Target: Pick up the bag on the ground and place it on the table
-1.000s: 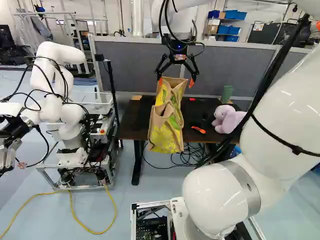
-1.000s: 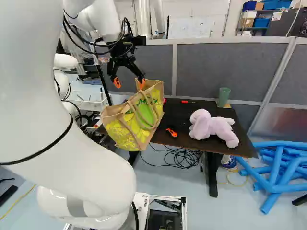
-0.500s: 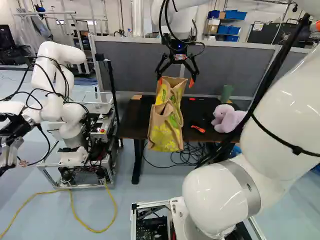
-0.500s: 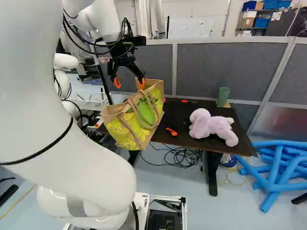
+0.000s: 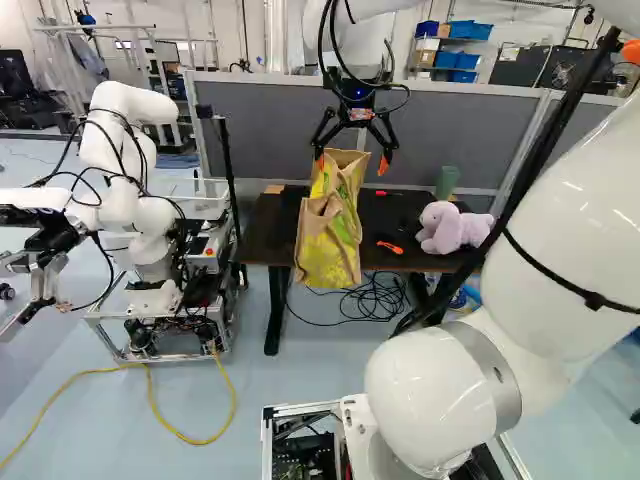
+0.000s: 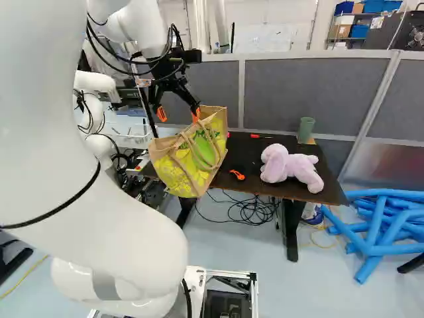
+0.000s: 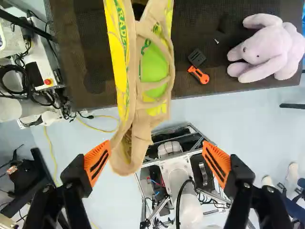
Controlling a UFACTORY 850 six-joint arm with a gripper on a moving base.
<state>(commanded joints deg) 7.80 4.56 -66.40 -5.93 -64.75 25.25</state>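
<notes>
My gripper [image 7: 157, 147] fingers wide apart; bag [image 7: 155, 62] ungripped, my 12 o'clock, overhanging counter [image 7: 86, 52] edge. Release seems done; next, ease back, snagging nothing.

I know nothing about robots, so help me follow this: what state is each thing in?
Gripper: open, fingers wide apart.
Bag: tilted, jutting past the table's near edge, not gripped.
Plush toy: lying on the table.
Orange tool: lying flat.
Green cylinder: upright.
Black cables: loosely looped on the floor.
Blue tubes: piled crisscross.
</notes>
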